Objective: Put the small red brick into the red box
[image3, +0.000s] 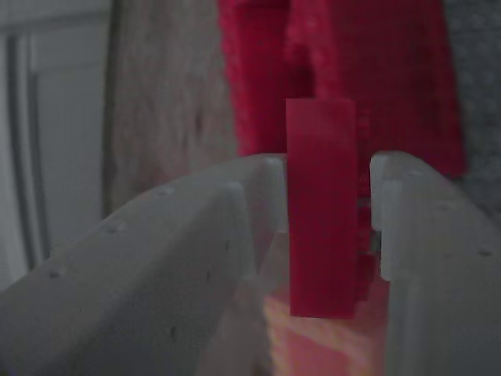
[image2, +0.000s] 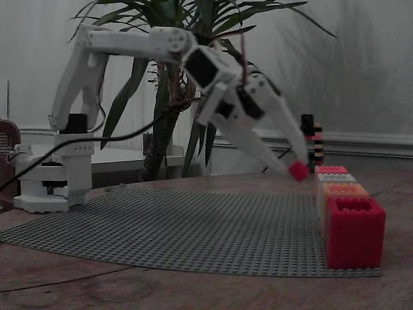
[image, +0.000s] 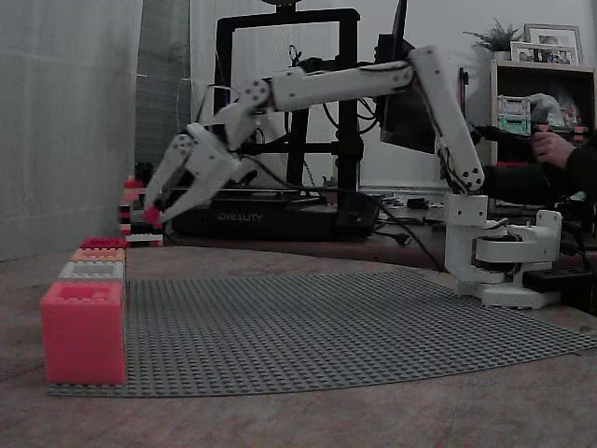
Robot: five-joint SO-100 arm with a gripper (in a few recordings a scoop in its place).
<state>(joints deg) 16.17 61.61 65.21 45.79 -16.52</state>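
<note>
Pincer (image2: 298, 170) is clamped on the small red brick (image: 152, 216), held beside the row of boxes; probably best lowered dead-centre before anything's released, so the rim isn't clipped.

The small red brick (image2: 299, 170) sits in the tool (image2: 297, 169), beside the row of boxes.

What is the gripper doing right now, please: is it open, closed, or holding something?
Gripper: closed on the small red brick, held in the air beside the row of boxes.
</note>
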